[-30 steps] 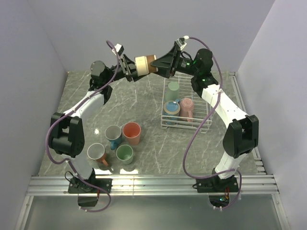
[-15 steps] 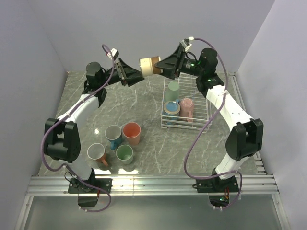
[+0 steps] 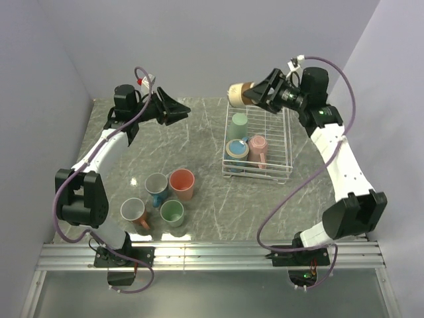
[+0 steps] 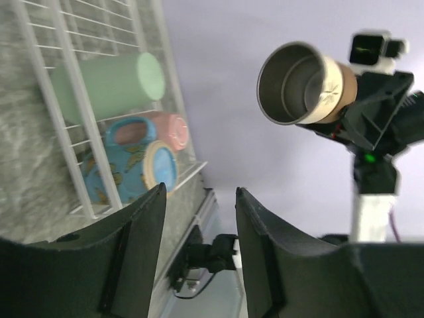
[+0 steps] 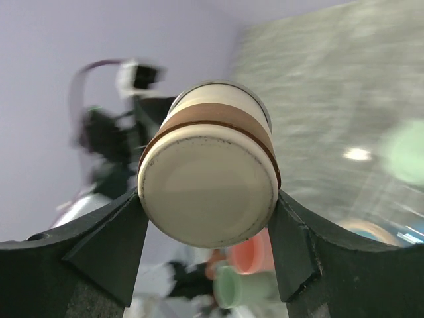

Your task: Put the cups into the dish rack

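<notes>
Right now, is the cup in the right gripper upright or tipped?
Tipped on its side: the right gripper holds the cup in the air, with its base toward the wrist and its open mouth facing sideways.

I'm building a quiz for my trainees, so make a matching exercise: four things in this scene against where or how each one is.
1. cream and brown cup
2. mint green cup
3. salmon cup
4. left claw

A. open, holding nothing
B. on the table
C. in the dish rack
D. gripped by the right claw

Pairs: 1-D, 2-C, 3-B, 4-A
</notes>
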`<state>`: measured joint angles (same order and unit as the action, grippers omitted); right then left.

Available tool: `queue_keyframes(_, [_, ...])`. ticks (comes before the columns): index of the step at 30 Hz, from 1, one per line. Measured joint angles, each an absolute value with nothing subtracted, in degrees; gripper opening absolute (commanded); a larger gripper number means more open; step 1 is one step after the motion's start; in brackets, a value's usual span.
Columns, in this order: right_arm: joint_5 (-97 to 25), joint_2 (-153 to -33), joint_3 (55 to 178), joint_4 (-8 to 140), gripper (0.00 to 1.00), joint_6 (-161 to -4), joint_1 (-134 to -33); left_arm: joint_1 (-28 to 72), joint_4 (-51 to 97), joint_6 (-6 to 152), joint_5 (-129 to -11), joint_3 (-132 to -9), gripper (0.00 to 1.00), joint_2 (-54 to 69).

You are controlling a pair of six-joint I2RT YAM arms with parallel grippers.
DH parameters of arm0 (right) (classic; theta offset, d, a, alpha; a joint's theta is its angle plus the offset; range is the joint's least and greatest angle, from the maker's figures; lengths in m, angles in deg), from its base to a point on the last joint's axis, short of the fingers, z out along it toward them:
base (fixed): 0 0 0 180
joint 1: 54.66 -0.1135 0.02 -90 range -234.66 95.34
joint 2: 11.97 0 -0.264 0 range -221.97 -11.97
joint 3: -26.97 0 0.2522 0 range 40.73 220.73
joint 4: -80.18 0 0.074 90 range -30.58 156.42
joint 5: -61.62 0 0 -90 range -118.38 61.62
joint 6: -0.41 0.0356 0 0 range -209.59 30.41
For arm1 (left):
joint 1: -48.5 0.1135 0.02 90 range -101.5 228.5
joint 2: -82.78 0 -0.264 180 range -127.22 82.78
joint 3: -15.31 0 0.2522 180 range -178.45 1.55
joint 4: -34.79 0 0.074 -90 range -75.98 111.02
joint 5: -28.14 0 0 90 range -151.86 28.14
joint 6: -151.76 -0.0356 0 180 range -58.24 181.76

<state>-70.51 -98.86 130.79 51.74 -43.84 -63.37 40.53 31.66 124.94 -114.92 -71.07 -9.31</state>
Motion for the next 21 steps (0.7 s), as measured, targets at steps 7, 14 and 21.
queue_keyframes(7, [-46.9, -88.8, 125.3, 31.5, 0.00, -57.5, -63.4, 40.6, 18.5, 114.9, -109.8, -73.3, 0.49, -9.3])
queue_keyframes(14, [-32.7, -84.1, 116.2, 23.3, 0.00, -62.4, -63.4, 40.6, 14.5, 112.4, -108.5, -73.4, 0.46, -9.4])
queue_keyframes(21, [-24.7, -84.1, 114.5, 20.6, 0.00, -64.2, -63.3, 40.6, 13.8, 112.3, -108.5, -73.4, 0.45, -10.2])
